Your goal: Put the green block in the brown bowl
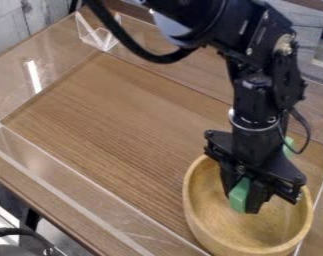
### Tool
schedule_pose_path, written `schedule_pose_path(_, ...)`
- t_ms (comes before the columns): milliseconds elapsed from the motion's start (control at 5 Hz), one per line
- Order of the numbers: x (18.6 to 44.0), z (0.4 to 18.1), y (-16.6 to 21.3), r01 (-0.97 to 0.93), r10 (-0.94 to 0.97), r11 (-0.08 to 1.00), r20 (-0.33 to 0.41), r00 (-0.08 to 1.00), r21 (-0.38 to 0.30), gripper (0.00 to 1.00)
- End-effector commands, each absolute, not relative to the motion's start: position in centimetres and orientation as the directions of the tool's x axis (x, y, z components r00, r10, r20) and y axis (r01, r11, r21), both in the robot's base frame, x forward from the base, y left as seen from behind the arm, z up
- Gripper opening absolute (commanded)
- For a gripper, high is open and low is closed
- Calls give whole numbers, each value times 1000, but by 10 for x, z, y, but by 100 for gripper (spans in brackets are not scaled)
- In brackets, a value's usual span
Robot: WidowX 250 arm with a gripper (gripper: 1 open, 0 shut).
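Hand (244, 203), one green block (239, 198), one brown bowl (211, 225)

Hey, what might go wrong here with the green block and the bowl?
1. The claw holds the green block crosswise over the brown bowl; once released, it may tip or bounce.
2. The bowl sits at the table's near corner, so a push from the claw might shift it toward the edge.

Loads of open tabletop (110, 110) was left on the left side; the bowl's thick rim (204, 215) and a clear wall (44, 160) were the only things blocking passage.
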State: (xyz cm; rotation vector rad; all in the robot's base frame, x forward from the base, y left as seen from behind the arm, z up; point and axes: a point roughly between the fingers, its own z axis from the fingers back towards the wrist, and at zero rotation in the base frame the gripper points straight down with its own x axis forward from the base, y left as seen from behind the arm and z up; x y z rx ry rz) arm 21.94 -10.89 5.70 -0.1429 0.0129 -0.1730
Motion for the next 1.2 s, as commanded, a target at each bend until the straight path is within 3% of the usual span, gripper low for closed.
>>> schedule_pose_path(0,231,65,-108,158,-155,975,30,987,-157,0)
schedule_pose_path(800,244,60,-101,143,-143,976,13,990,-162,0)
schedule_pose_path(1000,243,59,-103,126,-127,978,8,992,-167,100)
